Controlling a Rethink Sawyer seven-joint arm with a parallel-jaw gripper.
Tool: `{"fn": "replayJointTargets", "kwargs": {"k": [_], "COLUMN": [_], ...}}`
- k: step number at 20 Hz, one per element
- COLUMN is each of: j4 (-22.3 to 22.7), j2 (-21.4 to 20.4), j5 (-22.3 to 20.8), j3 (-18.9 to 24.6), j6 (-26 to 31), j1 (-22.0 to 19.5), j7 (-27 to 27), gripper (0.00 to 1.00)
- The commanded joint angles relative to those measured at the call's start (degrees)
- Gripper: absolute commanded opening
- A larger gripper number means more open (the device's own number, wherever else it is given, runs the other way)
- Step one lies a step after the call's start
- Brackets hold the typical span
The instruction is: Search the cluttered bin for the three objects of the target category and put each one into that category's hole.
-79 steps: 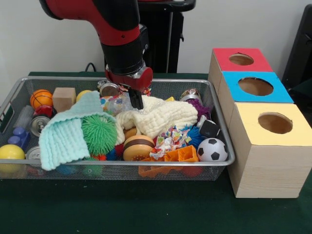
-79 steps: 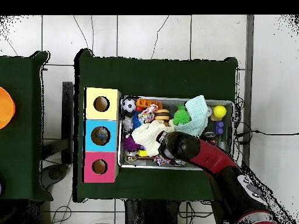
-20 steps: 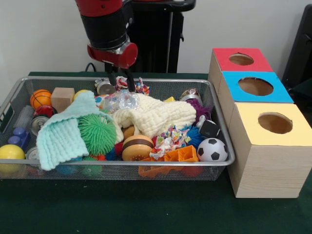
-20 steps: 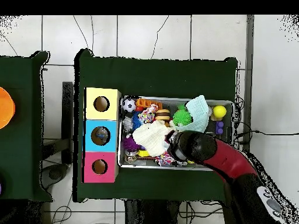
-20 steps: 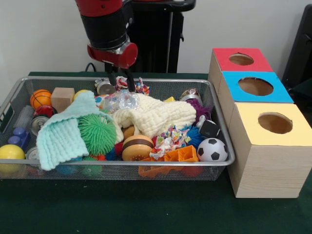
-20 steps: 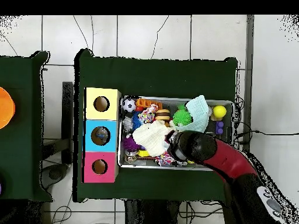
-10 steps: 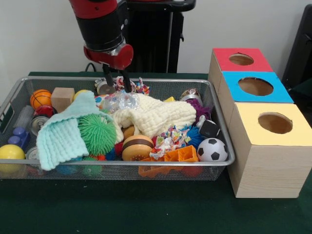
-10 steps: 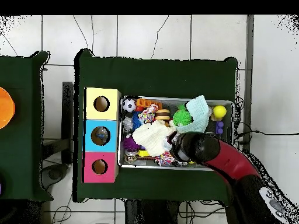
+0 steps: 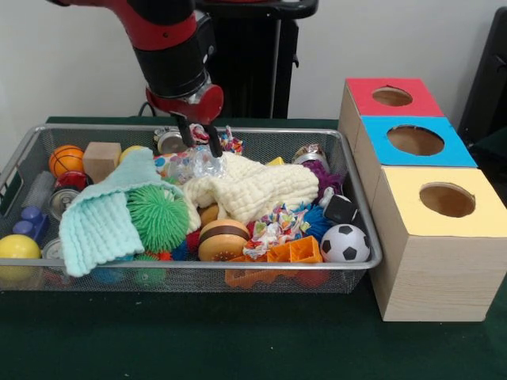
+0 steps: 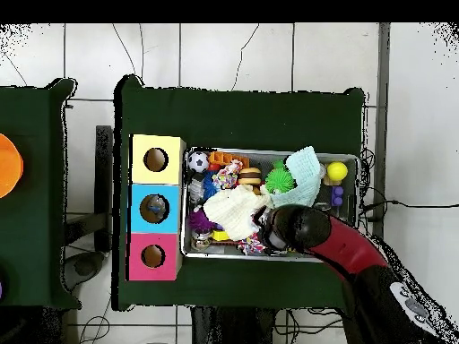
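Note:
The bin (image 9: 95, 127) is a wide silver wire-mesh basket full of mixed toys; in the overhead view its rim (image 10: 269, 150) shows right of the boxes. My gripper (image 9: 200, 139) hangs over the bin's far middle. Its jaws stand apart, with the tips just above a clear crinkly plastic item (image 9: 195, 165) beside a cream cloth (image 9: 253, 188). It holds nothing that I can see. Three wooden boxes stand beside the bin, each with a round hole: red top (image 9: 392, 96), blue top (image 9: 416, 141), yellow top (image 9: 446, 199). In the overhead view the arm (image 10: 309, 228) hides the gripper.
In the bin lie a mint cloth (image 9: 99, 218), green spiky ball (image 9: 157, 215), burger toy (image 9: 222, 237), soccer ball (image 9: 344, 243), orange basketball (image 9: 66, 158), wooden block (image 9: 101, 158), yellow ball (image 9: 17, 247), black die (image 9: 341, 210) and a can (image 9: 170, 141). The table is dark green.

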Motion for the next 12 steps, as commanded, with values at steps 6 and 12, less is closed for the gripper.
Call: {"fn": "replayJointTargets", "kwargs": {"k": [6, 12], "j4": [-1.9, -1.5], "j2": [3.7, 5.4], "j5": [-2.7, -1.6], "j3": [-1.7, -2.2], "j6": [-0.6, -3.5], "j1": [1.7, 1.3], "j7": [4.9, 5.9], "gripper": [1.00, 1.00]}}
